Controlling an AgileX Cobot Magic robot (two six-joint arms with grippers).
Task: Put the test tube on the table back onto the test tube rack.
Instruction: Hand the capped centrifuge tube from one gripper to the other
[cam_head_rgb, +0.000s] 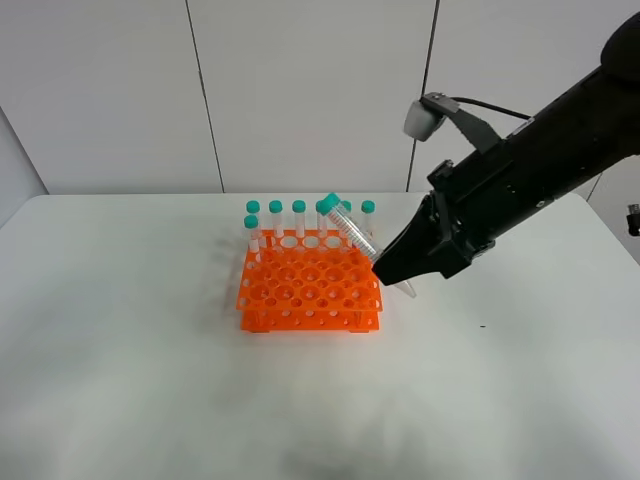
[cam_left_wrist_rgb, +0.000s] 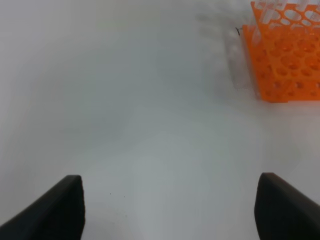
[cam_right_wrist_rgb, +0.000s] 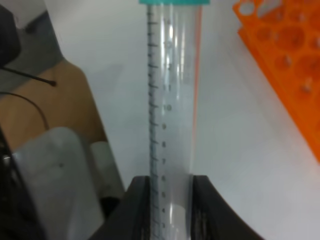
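My right gripper (cam_head_rgb: 388, 268) is shut on the test tube (cam_head_rgb: 352, 232), a clear tube with a teal cap. The tube hangs tilted in the air beside the right end of the orange test tube rack (cam_head_rgb: 310, 288), cap up over the rack's back corner. In the right wrist view the graduated test tube (cam_right_wrist_rgb: 172, 100) runs between the fingers of the right gripper (cam_right_wrist_rgb: 171, 182), with the rack (cam_right_wrist_rgb: 285, 65) off to one side. My left gripper (cam_left_wrist_rgb: 170, 200) is open over the bare white table (cam_left_wrist_rgb: 150, 125), far from the rack (cam_left_wrist_rgb: 287, 65). The high view does not show it.
Several teal-capped tubes (cam_head_rgb: 287, 220) stand upright in the rack's back row. The black right arm (cam_head_rgb: 530, 170) reaches in from the right above the table (cam_head_rgb: 150, 380). A white panelled wall stands behind the table's far edge.
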